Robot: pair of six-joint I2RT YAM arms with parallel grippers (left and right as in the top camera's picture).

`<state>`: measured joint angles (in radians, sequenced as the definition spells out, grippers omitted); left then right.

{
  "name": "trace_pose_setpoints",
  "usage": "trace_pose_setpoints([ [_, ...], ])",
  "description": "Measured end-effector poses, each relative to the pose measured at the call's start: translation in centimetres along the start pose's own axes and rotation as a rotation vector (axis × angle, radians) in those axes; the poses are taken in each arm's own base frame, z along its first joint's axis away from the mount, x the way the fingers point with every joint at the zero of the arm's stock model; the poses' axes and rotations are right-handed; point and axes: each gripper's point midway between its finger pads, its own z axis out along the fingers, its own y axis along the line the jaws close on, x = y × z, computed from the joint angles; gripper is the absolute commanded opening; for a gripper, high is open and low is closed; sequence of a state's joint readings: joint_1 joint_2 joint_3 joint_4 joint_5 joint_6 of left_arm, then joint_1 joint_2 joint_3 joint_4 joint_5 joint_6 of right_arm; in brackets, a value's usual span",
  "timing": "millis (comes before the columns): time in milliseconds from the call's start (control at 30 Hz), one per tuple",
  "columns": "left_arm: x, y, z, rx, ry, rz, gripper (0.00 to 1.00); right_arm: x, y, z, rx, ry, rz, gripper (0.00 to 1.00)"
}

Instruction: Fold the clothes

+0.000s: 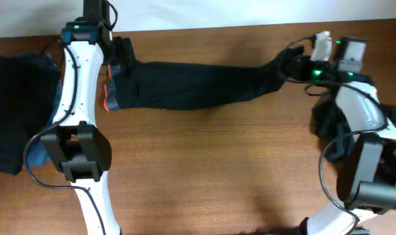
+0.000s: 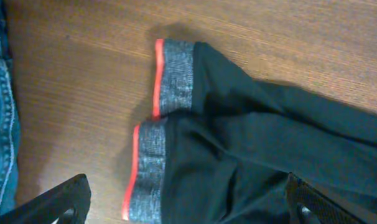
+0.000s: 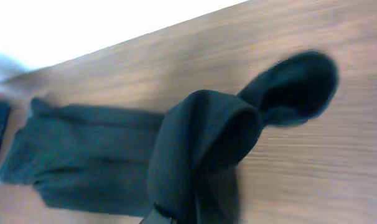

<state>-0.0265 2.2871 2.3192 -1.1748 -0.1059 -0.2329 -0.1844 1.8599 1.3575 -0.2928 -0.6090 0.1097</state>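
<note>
Now the trousers (image 1: 198, 85) run left to right: waist end (image 3: 201, 143) pinched in my right fingers (image 1: 295, 62), leg ends under my wide-open, empty left fingers (image 1: 118, 49).

Red-edged grey leg cuffs on wooden table (image 2: 83, 93)

Right wrist view blurs the trousers (image 3: 201, 149) (fingers buried beneath them); denim (image 2: 0, 106) cut off at edge

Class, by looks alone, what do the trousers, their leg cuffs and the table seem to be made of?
Trousers: soft matte black fabric; it drapes and creases. Leg cuffs: heathered grey, probably denim, speckled texture, red edging. Table: wood or wood-look laminate; brown grain shows.
</note>
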Motion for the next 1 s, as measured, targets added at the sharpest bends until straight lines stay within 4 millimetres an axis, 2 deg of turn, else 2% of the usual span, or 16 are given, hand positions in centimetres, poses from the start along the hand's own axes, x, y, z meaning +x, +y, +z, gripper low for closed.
trace_pose_setpoints([
  [67, 0.0, 0.8, -0.1, -0.004, 0.009, -0.021, 0.99, 0.8, 2.9, 1.4, -0.046, 0.028, -0.042, 0.04],
  [100, 0.0, 1.2, -0.1, -0.006, 0.010, -0.035, 0.99, 1.3, 5.1, 2.4, -0.079, 0.044, -0.076, 0.04],
  [333, -1.3, 4.5, -0.7, 0.013, -0.005, -0.132, 0.99, 3.8, 15.1, 6.2, -0.177, 0.065, -0.226, 0.04],
  [400, -1.4, 5.4, -0.6, 0.012, -0.005, -0.151, 0.99, 4.7, 17.2, 6.8, -0.194, 0.073, -0.251, 0.04],
  [533, -1.4, 5.9, -0.6, 0.015, -0.003, -0.162, 0.99, 6.3, 20.2, 8.3, -0.226, 0.079, -0.302, 0.04],
  [667, -1.4, 5.8, -0.6, 0.019, -0.002, -0.161, 0.99, 8.6, 20.8, 10.5, -0.232, 0.120, -0.302, 0.06],
  [700, -1.4, 5.8, -0.6, 0.019, -0.002, -0.161, 0.99, 9.3, 20.6, 11.0, -0.228, 0.136, -0.296, 0.24],
  [733, -1.4, 5.8, -0.6, 0.018, -0.002, -0.162, 0.99, 10.3, 20.2, 11.8, -0.221, 0.163, -0.280, 0.90],
  [767, -1.4, 5.8, -0.6, 0.018, -0.002, -0.162, 0.99, 11.1, 19.7, 12.5, -0.213, 0.185, -0.271, 0.99],
  [900, -1.4, 5.8, -0.6, 0.018, -0.002, -0.162, 0.99, 11.4, 19.6, 12.8, -0.216, 0.190, -0.273, 0.99],
  [1000, -1.2, 5.8, -0.6, 0.017, 0.005, -0.162, 0.99, 11.0, 20.3, 12.5, -0.256, 0.194, -0.270, 0.99],
])
